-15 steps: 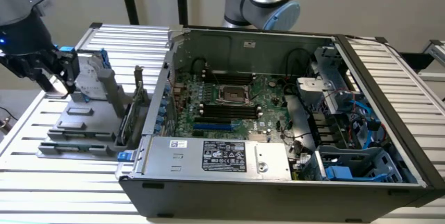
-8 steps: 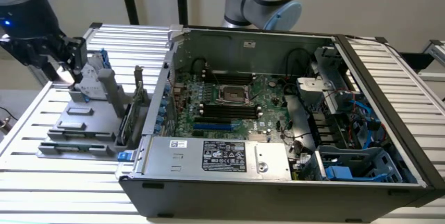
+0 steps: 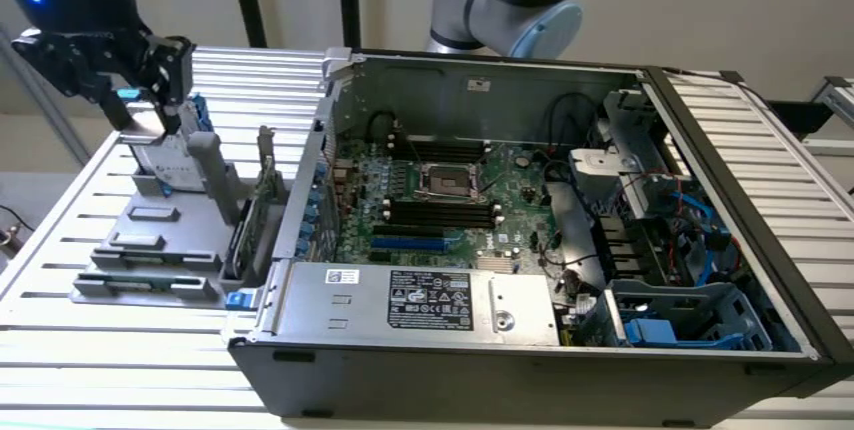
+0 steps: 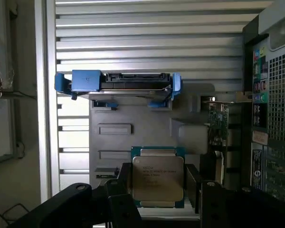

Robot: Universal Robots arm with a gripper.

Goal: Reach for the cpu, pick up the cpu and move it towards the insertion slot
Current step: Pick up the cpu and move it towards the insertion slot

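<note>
The cpu is a small square chip with a silvery printed top and a green edge. My gripper is shut on it, one dark finger against each of two opposite sides. In the exterior view the gripper hangs at the far left, above the grey parts holder and outside the computer case. The insertion slot, a square socket with a silver frame and dark centre, lies on the motherboard inside the open case, well off to the exterior view's right of the gripper.
A silver hard drive with blue rails stands on the holder just below the gripper. An expansion card stands upright between the holder and the case wall. Memory slots lie beside the socket. A slatted metal table carries everything.
</note>
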